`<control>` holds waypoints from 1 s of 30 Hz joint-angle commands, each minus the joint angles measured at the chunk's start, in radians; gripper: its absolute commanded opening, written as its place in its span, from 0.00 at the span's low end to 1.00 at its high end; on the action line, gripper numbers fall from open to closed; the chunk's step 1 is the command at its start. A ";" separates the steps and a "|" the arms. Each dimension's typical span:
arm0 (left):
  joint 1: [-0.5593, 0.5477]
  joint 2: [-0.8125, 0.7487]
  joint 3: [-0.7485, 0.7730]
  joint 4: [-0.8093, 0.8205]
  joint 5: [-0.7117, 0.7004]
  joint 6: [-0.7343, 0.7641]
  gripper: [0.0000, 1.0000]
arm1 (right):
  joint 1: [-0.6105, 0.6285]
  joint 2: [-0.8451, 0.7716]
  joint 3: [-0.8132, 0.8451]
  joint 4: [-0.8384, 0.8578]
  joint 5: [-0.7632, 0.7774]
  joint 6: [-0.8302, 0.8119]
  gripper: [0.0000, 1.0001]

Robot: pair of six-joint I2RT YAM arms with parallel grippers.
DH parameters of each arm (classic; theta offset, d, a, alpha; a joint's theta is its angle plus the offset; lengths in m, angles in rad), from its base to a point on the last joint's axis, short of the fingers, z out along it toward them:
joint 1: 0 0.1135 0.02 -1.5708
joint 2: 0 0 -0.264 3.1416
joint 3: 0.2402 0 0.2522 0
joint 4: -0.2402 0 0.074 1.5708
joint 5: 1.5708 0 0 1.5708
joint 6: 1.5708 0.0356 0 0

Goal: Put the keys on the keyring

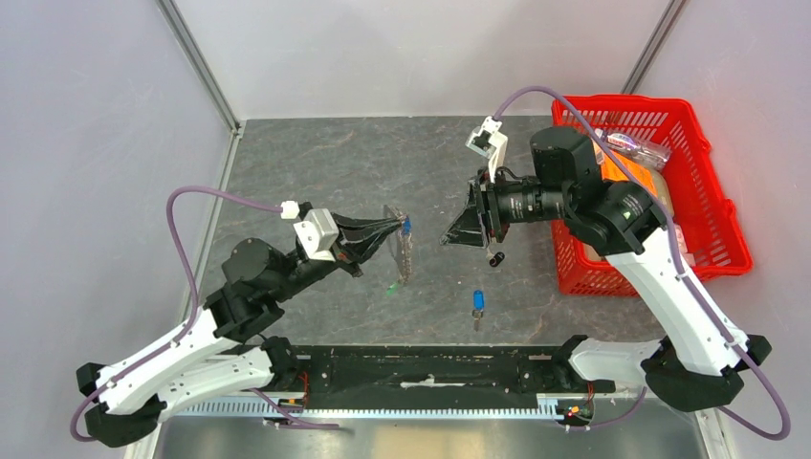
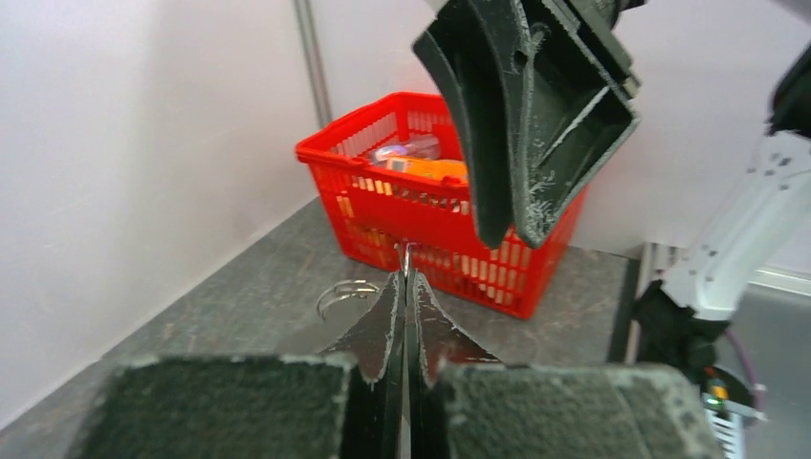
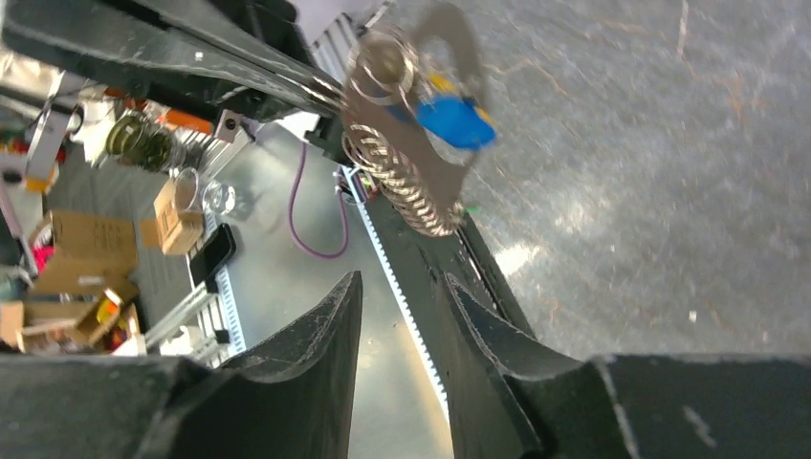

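Observation:
My left gripper (image 1: pixel 394 230) is shut on the silver keyring (image 1: pixel 403 244) and holds it above the table. A blue-capped key (image 3: pixel 454 120) hangs on the keyring (image 3: pixel 402 105), and its twisted chain (image 3: pixel 406 186) drops to the green tag (image 1: pixel 393 285). In the left wrist view the shut left gripper (image 2: pixel 406 277) pinches a thin metal edge, with a wire loop (image 2: pixel 346 292) beside it. My right gripper (image 1: pixel 448 237) is open, empty, and just right of the keyring; in its own view the right gripper (image 3: pixel 404 279) is below the ring. Another blue-capped key (image 1: pixel 477 302) and a black-capped key (image 1: pixel 496 258) lie on the table.
A red basket (image 1: pixel 712 215) holding packaged items stands at the right, behind my right arm. The same basket (image 2: pixel 421 229) shows beyond the fingers in the left wrist view. Grey walls enclose the table on the left, back and right. A black rail (image 1: pixel 430 368) runs along the near edge.

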 commanded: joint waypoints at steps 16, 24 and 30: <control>0.002 -0.011 0.028 -0.033 0.227 -0.383 0.02 | 0.105 -0.120 -0.129 0.192 -0.217 -0.493 0.39; 0.003 0.006 -0.006 0.066 0.299 -0.425 0.02 | 0.135 -0.145 -0.173 0.234 -0.182 -0.587 0.42; 0.002 0.000 -0.027 0.117 0.328 -0.447 0.02 | 0.141 -0.136 -0.156 0.249 -0.202 -0.594 0.43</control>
